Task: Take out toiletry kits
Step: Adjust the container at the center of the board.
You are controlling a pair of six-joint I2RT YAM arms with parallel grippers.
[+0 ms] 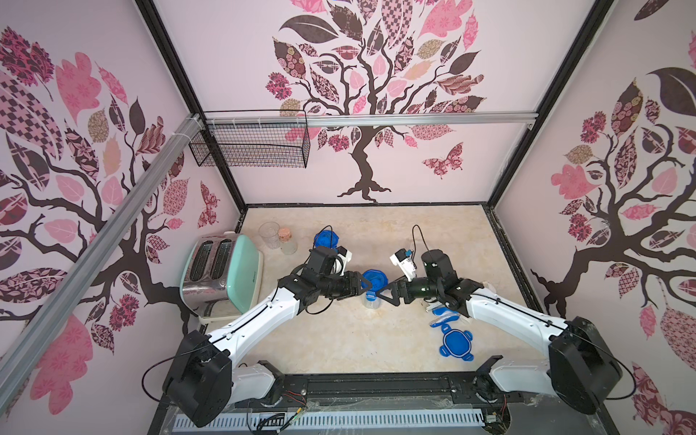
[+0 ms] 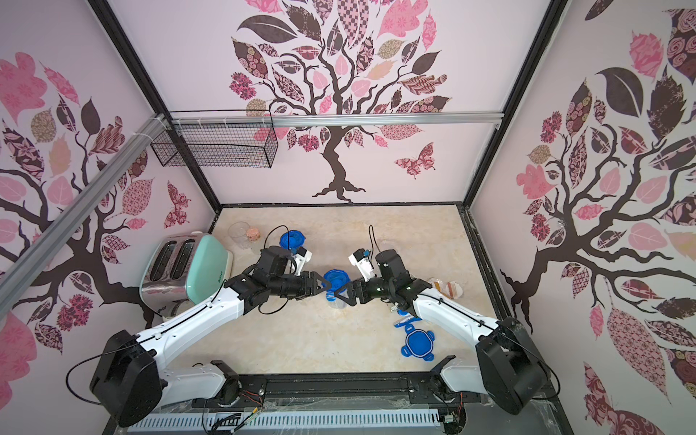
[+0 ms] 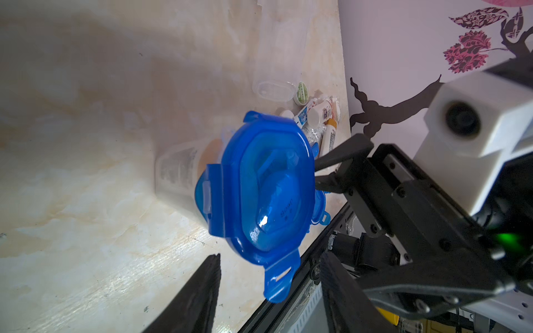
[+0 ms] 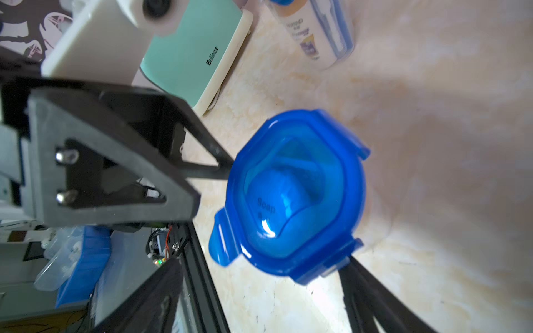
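Observation:
A clear canister with a blue clip lid (image 1: 374, 280) (image 2: 336, 278) stands mid-table between both grippers. My left gripper (image 1: 366, 287) (image 3: 268, 291) is open at the lid's left edge, with one lid clip (image 3: 278, 279) hanging between its fingers. From the right, my right gripper (image 1: 383, 293) (image 4: 259, 302) is open around the lid (image 4: 294, 196); one finger (image 4: 372, 299) lies against a clip. A white bottle (image 3: 184, 170) shows through the canister wall. Loose toiletry kit items (image 3: 317, 115) (image 1: 442, 314) lie on the table under my right arm.
A second lidded canister (image 1: 326, 238) (image 4: 314, 28) holding a bottle and toothbrush stands behind my left arm. A loose blue lid (image 1: 456, 342) lies front right. A mint toaster (image 1: 222, 271), a clear cup (image 1: 269, 233) and a cork jar (image 1: 287, 241) stand at the left. An empty canister (image 3: 272, 90) lies near the right wall.

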